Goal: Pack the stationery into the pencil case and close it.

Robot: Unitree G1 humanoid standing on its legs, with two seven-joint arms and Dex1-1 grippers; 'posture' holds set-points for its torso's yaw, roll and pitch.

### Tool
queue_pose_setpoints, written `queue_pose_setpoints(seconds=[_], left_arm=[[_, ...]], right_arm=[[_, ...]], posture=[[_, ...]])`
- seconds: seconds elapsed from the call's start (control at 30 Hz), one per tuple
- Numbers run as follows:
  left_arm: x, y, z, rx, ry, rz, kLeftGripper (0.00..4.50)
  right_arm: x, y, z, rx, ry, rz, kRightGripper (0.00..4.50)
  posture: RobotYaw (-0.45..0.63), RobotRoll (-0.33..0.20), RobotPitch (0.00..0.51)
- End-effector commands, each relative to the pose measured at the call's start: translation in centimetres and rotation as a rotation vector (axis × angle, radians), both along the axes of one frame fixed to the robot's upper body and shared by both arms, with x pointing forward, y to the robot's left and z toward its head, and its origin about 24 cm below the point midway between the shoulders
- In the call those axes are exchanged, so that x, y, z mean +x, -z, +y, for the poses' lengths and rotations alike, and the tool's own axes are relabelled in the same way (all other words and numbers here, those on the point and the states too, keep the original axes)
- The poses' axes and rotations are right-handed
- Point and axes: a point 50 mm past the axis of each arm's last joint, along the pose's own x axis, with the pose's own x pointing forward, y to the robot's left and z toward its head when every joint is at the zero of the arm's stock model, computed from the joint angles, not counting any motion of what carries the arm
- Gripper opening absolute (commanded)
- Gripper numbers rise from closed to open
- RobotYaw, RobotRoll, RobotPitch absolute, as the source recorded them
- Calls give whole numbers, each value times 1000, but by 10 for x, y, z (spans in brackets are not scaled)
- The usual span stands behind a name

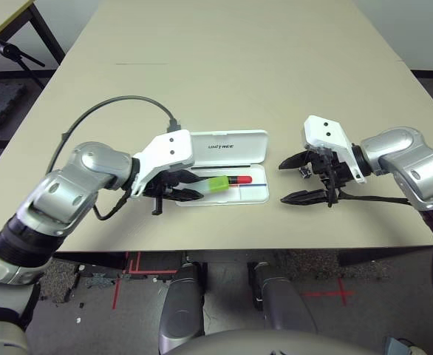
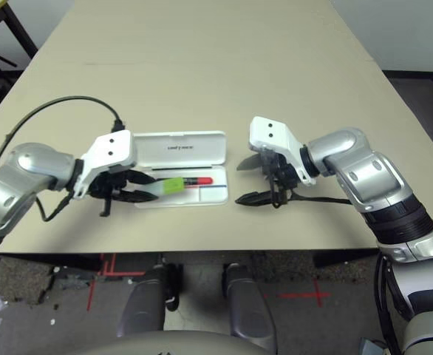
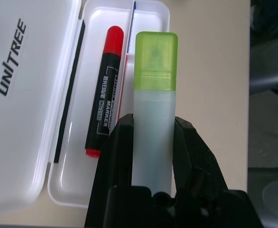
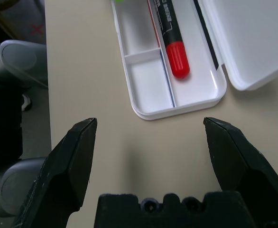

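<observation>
The glossy white plastic pencil case (image 1: 224,166) lay open holding the marker (image 3: 103,92); left end effector (image 3: 151,142) gripped the frosted green-capped stick (image 3: 154,104), right end effector (image 4: 151,142) stood wide.

Both forearms (image 1: 76,185) are silver metal with white wrist housings (image 1: 174,150), black fingers (image 3: 122,156), and a grey cable (image 1: 113,107) on the left arm.

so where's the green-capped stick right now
The stick is clamped in the left gripper, hanging over the open case just beside the marker already lying inside, on the robot's left of the table.
</observation>
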Motion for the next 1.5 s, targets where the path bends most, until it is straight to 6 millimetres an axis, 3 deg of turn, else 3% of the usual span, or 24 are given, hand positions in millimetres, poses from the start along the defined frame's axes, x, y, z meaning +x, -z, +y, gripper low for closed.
queue_pose_setpoints(seconds=[0.03,0.4,0.43,0.67,0.8,1.2,1.3,1.5], left_arm=[[4,9,-4,33,25,9,1085],[8,16,-11,63,36,7,1085],[7,15,-11,64,39,9,1829],[7,7,-8,60,40,-17,4405],[5,1,-5,54,44,-33,4461],[-16,-44,32,-5,-8,-117,4461],[-17,-46,35,-10,-22,-125,4461],[-17,-41,34,-8,-29,-119,4461]], right_arm=[[-3,-2,-1,-3,2,-13,4500],[-5,1,0,-2,7,-15,4500],[-5,1,0,-1,7,-16,4500],[-4,1,-1,0,14,-20,4500],[-4,1,-1,2,16,-22,4500],[-3,-6,-12,39,119,-31,4500],[2,-9,-16,44,247,-57,4500],[18,-17,-20,121,674,-39,4500]], posture=[[-18,0,171],[-27,0,173],[-30,0,173],[-27,0,170],[-26,0,167],[-28,0,167],[-25,0,170],[-43,0,174]])
